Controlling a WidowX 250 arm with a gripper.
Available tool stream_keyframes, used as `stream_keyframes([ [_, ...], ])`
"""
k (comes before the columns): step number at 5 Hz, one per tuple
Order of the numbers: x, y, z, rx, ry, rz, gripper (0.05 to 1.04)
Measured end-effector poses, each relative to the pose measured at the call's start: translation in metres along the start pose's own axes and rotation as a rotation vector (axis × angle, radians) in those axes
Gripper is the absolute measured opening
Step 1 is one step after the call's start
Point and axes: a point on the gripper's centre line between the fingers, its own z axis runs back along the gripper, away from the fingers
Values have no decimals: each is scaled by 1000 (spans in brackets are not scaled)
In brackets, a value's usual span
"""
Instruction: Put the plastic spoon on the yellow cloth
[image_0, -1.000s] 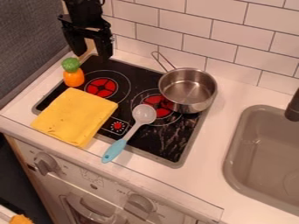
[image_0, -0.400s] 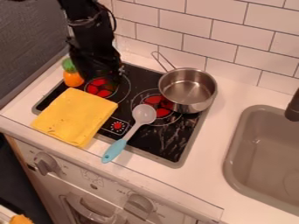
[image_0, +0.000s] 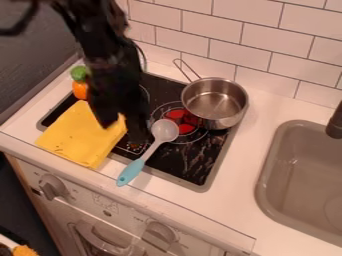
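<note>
At the left you have the yellow cloth (image_0: 70, 137), lying flat across the stove's front left corner with its front part over the counter, and the orange toy with a green top (image_0: 79, 89) stands just behind it. Next comes your gripper (image_0: 122, 133), above the cloth's right side, its two fingers spread well apart and nothing held between them. Just to its right lies the plastic spoon (image_0: 164, 131), bowl on the stove (image_0: 179, 167) and blue handle (image_0: 131, 172) slanting down over the front rim towards you. It is off the cloth, so I'd judge you're at the approach, with the grasp still to make. Shift right, line the fingers up across the stem and lower before closing; come in low over the cloth and you may drag it. Farther right, the metal pot (image_0: 214, 102) sits behind the spoon, so lift away from it, then carry left.
</note>
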Motion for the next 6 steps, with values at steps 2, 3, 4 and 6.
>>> stream_keyframes([
  [2, -13, -24, -36, 35, 93, 13, 1001],
  [3, -12, -23, -50, 61, 125, 29, 930],
  [4, -10, -22, -55, 66, 127, 22, 638],
  [6, -3, -13, -44, 63, 118, 2, 364],
])
